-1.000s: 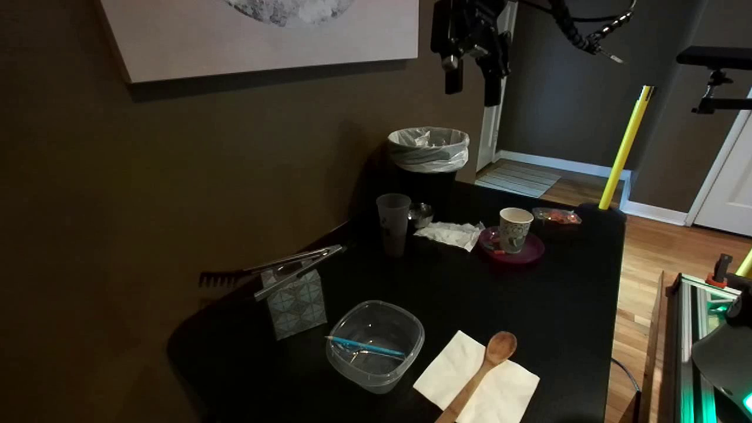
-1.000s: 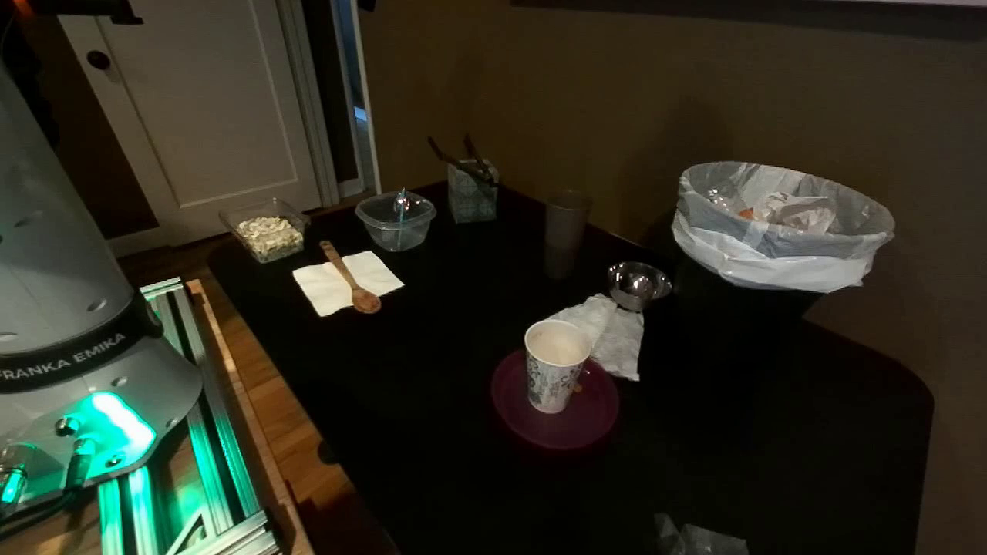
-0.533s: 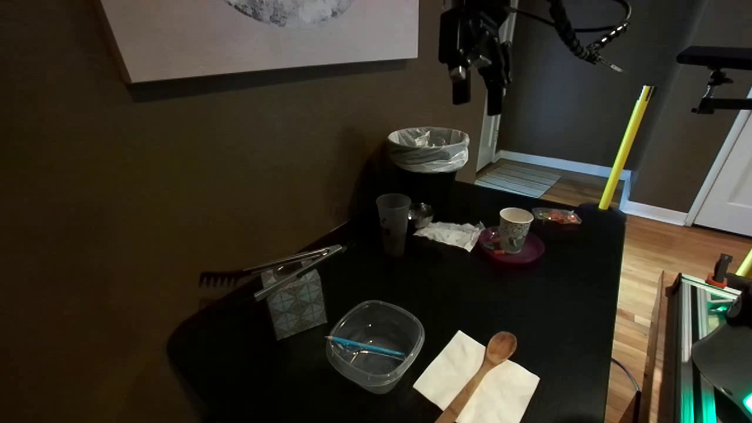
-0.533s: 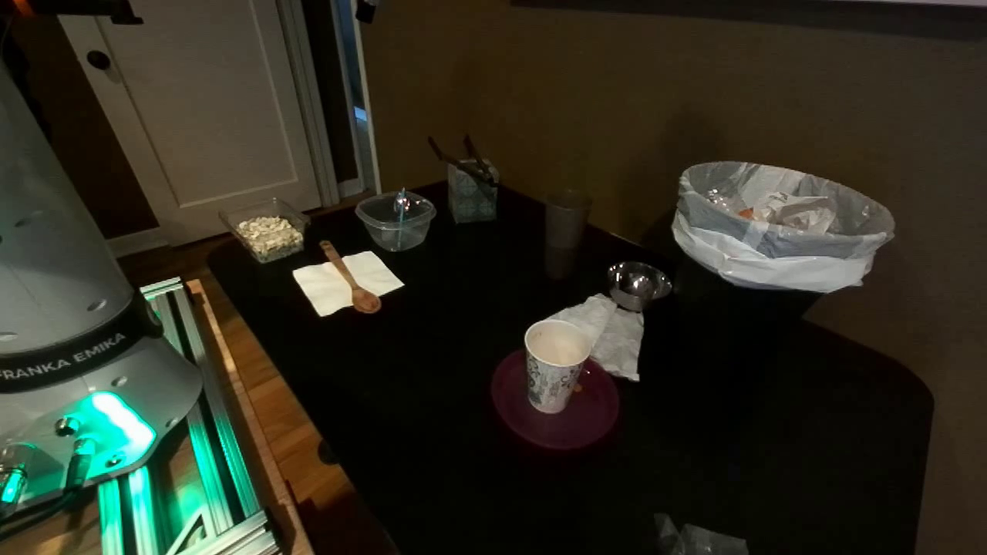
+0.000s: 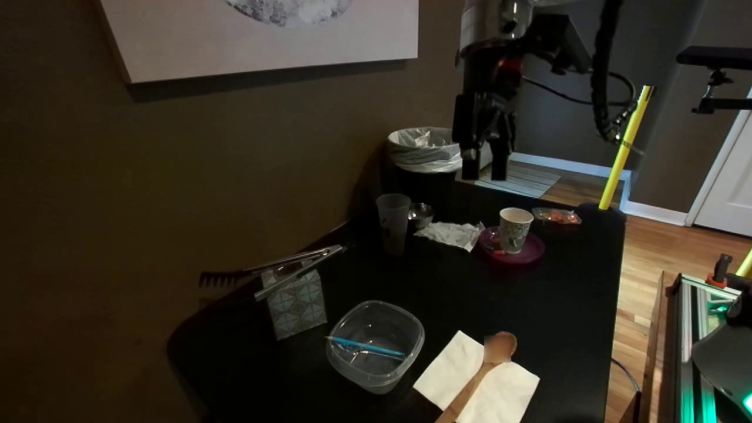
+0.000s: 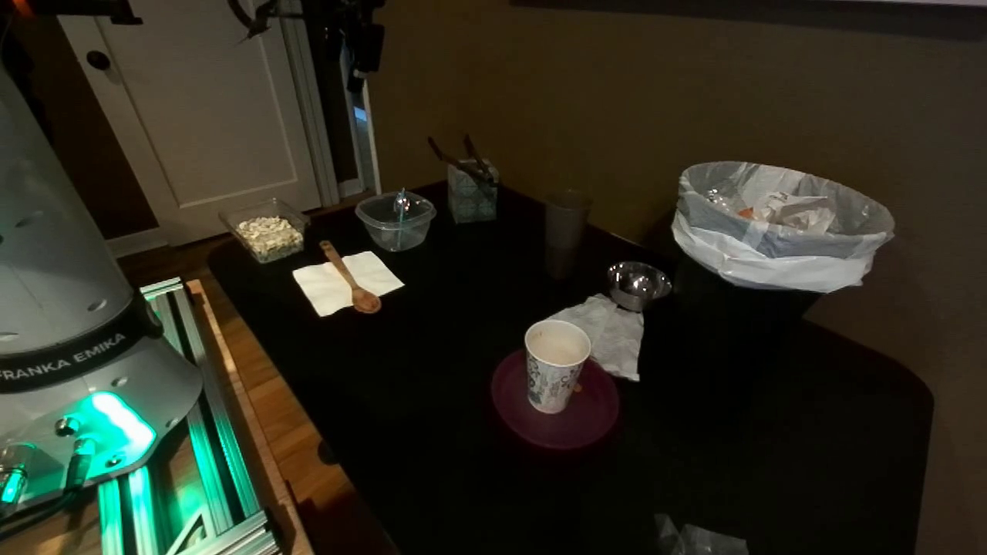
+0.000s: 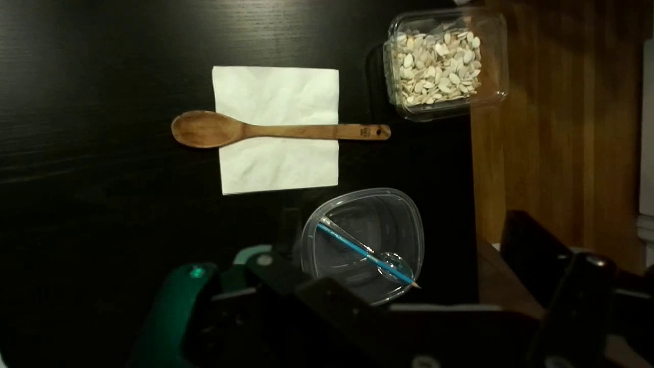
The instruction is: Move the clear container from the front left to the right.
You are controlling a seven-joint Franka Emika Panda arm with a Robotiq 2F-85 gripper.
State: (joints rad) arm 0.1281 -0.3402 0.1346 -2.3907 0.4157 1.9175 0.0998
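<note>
The clear container (image 5: 379, 376) is a shallow see-through tub on the black table, seen in both exterior views (image 6: 385, 231). A blue pencil (image 5: 365, 346) and a clear plastic spoon (image 7: 396, 268) lie in it, and the pencil tip passes over the rim. In the wrist view the container (image 7: 365, 204) is below the gripper (image 7: 406, 225), its lower part hidden by the gripper body. The gripper (image 5: 485, 171) is open, fingers apart with nothing between them, high above the table. In an exterior view it hangs at the top (image 6: 358, 77).
A white napkin (image 7: 281, 168) with a wooden spoon (image 7: 291, 132) lies beside the container. A seed tub (image 7: 439, 66) sits at the table edge. A patterned box (image 5: 296, 308) with tongs, a tall cup (image 5: 393, 226), a plate (image 5: 531, 252) with a paper cup and a bin (image 6: 771, 270) stand around.
The gripper has come down from near the top of an exterior view and now also shows in both exterior views. It stays open. The container has not moved.
</note>
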